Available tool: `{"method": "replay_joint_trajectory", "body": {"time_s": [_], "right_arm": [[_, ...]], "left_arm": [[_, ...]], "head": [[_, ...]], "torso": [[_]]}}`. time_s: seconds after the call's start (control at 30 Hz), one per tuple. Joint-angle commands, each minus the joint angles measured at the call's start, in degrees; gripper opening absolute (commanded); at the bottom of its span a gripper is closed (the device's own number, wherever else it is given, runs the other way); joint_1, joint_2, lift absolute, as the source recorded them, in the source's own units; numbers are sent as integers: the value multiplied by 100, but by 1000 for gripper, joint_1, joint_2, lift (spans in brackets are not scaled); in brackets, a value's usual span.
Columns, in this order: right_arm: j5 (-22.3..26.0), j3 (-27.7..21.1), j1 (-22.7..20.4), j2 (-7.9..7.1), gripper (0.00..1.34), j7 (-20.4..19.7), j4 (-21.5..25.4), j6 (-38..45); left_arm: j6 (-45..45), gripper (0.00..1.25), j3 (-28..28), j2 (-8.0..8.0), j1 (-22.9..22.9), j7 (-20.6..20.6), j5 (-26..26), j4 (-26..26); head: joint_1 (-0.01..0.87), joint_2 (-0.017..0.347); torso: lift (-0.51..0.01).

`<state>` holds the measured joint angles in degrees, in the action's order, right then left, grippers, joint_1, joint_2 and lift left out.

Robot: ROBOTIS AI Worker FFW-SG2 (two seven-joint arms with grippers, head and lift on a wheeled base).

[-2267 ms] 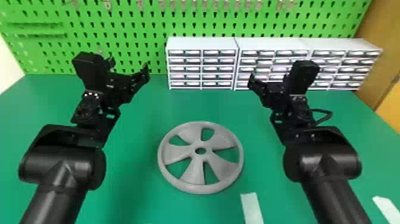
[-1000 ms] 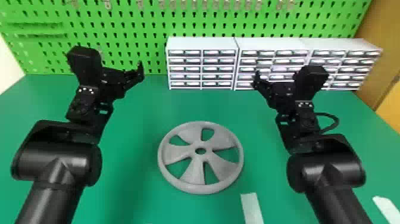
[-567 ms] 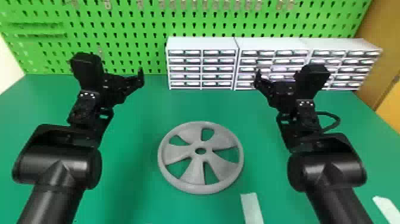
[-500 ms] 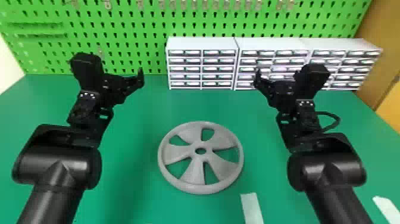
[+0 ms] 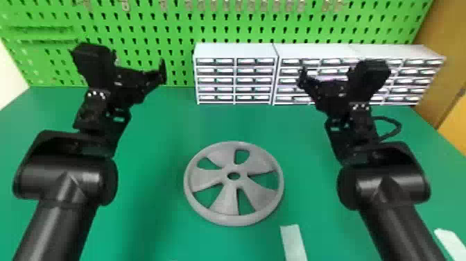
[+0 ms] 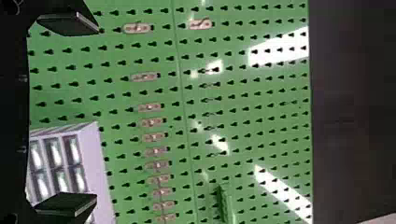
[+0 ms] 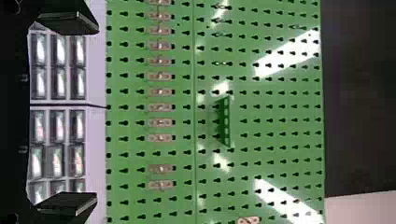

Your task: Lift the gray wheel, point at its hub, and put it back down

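The green table [image 5: 156, 152] spreads under everything, with the green pegboard [image 5: 173, 38] along its far side. White drawer cabinets [image 5: 235, 51] stand in a row from far middle to far right, their small drawers stacked in columns; what the drawers hold is too blurred to tell. The gray wheel [image 5: 234, 219] lies flat on the table near the middle, apart from both pincers. Raised beyond it, the left pincer [image 5: 139, 60] on the left and the right pincer [image 5: 326, 71] on the right are both spread wide, gripping nothing. Pale strips [image 5: 294, 243] lie near right. Smallest are the metal clips [image 7: 160, 122] on the pegboard.
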<state>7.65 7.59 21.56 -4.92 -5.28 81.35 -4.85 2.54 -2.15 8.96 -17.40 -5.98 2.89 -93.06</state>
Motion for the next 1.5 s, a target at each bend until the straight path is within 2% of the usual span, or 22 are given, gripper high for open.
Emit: {"method": "replay_joint_trajectory", "body": {"time_s": [0.0,0.43,0.63,1.07,1.47], "right_arm": [[-18,-3,235,-26,1287,1,-49,-139],[-158,50,1052,-53,1292,-8,-128,-490],[-238,137,1430,-141,1293,-8,-128,-604],[-405,146,2151,-299,1293,-17,153,-657],[-536,269,2784,-360,1295,-104,320,-666]], "left_arm": [[-122,1213,12,0,-273,0,89,8],[-395,1213,-58,9,-1108,0,300,95],[-527,1213,-111,9,-1460,0,352,95],[-650,1215,-198,62,-2154,106,361,95],[-808,1223,-190,62,-2664,229,343,183]], "head": [[692,48],[692,48],[692,48],[692,48],[692,48]], "torso": [[-88],[-88],[-88],[-88],[-88]]}}
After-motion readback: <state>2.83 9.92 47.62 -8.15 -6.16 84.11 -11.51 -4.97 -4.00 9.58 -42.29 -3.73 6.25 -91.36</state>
